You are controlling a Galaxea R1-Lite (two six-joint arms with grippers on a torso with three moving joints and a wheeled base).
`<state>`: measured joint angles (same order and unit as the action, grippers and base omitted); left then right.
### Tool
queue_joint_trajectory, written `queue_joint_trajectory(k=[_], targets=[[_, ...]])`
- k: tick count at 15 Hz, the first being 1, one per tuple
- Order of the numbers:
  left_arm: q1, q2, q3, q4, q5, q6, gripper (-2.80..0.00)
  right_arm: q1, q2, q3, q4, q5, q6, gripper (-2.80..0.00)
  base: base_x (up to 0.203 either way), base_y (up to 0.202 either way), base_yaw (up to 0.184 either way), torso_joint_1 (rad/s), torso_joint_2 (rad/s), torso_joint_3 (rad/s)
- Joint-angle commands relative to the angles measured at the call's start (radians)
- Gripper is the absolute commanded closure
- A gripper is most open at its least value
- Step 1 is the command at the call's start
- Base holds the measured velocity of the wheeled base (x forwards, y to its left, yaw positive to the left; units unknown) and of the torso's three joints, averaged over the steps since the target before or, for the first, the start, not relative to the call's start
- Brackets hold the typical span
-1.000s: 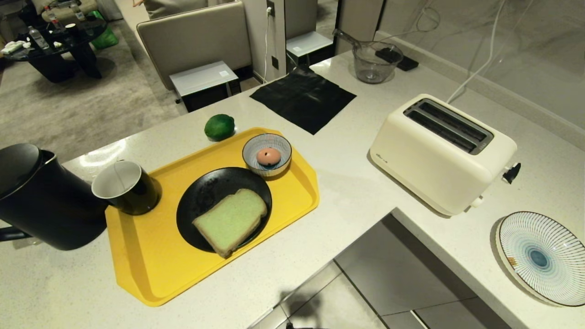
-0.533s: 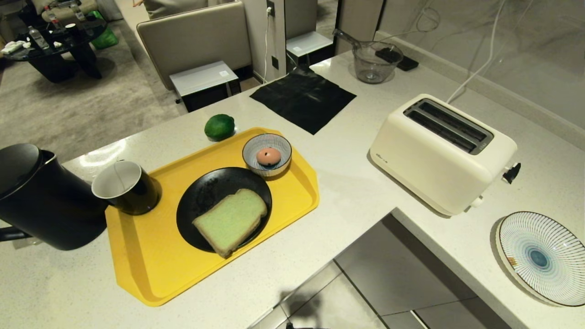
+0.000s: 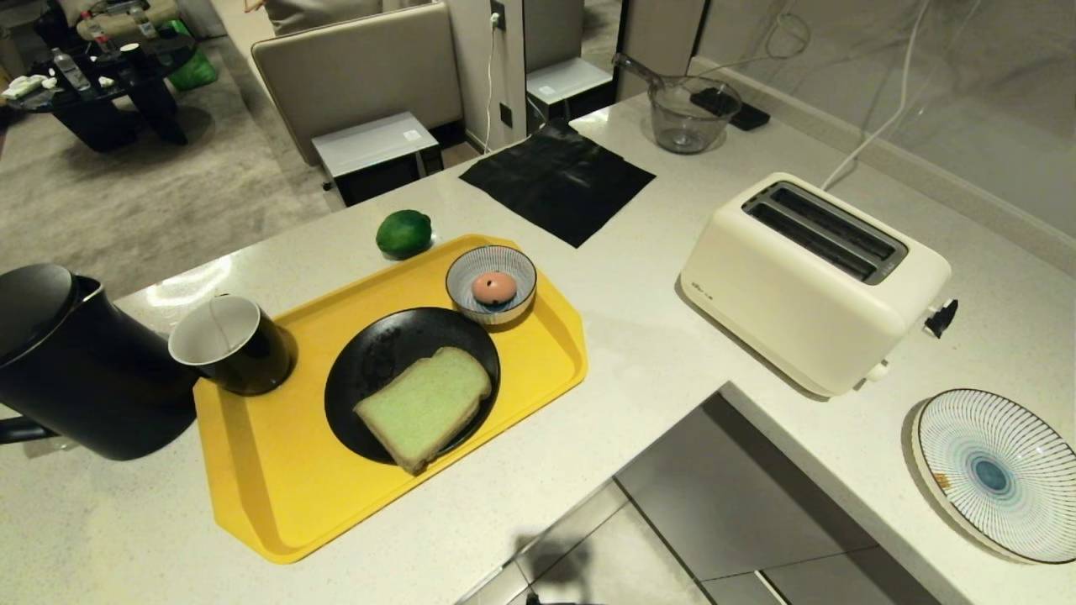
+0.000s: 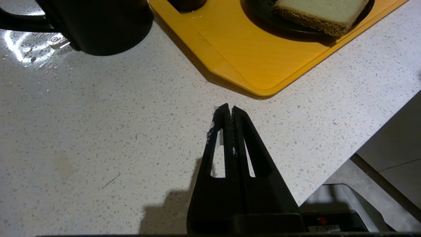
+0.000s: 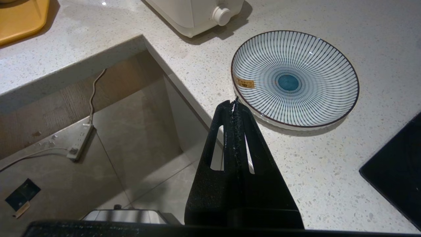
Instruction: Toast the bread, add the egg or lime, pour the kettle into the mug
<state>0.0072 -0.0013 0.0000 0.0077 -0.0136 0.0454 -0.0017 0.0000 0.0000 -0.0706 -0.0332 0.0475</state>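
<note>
The tabletop (image 3: 656, 353) is a pale speckled L-shaped surface. A cream two-slot toaster (image 3: 811, 281) stands on its right section, slots empty. The kettle (image 3: 71, 370) stands at the far left of the scene, just beside the left edge of a yellow tray (image 3: 252, 496). The tray lies on the left section of the tabletop.

A black mat (image 3: 557, 180) lies flat at the far side, with a clear glass measuring jug (image 3: 688, 113) beyond it to the right. A blue-and-white striped plate (image 3: 996, 472) sits at the near right, well apart from the tray.

On the tray, a black plate (image 3: 378, 353) holds the bread (image 3: 423, 407), which lies flat with its near corner overhanging the plate rim. The mug (image 3: 229, 344) stands upright on the tray's left edge, touching or nearly touching the kettle. A small striped bowl (image 3: 491, 284) sits at the tray's far right corner and contains the egg (image 3: 493, 288). The lime (image 3: 403, 233) rests on the tabletop just beyond the tray's far edge.

The left end effector (image 4: 229, 108) is closed and empty, positioned above bare tabletop near the tray's near corner. The right end effector (image 5: 233, 102) is closed and empty, positioned over the tabletop edge just beside the striped plate.
</note>
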Motion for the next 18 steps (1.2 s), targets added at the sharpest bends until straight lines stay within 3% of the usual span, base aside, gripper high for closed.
queue_joint_trajectory(k=[1,6,12,18], targets=[[0.000,0.001,0.000,0.000,0.001,-0.001,0.00,0.000,0.002,0.026,-0.001,-0.001,0.000,0.00,0.000,0.000,0.000,0.000,0.00,0.000],[0.000,0.001,0.000,0.000,0.000,-0.018,0.00,0.000,0.002,0.027,-0.003,0.006,-0.003,0.00,-0.013,0.000,0.000,0.002,0.00,0.000],[0.000,0.001,0.000,0.000,0.006,-0.021,0.00,-0.001,0.002,0.026,-0.003,0.006,-0.003,0.00,-0.170,0.000,-0.001,-0.002,0.00,0.003],[0.000,0.001,0.000,0.000,0.006,-0.021,0.00,0.000,0.002,0.027,-0.003,0.006,-0.004,0.00,0.000,0.000,0.000,0.000,0.00,0.000]])
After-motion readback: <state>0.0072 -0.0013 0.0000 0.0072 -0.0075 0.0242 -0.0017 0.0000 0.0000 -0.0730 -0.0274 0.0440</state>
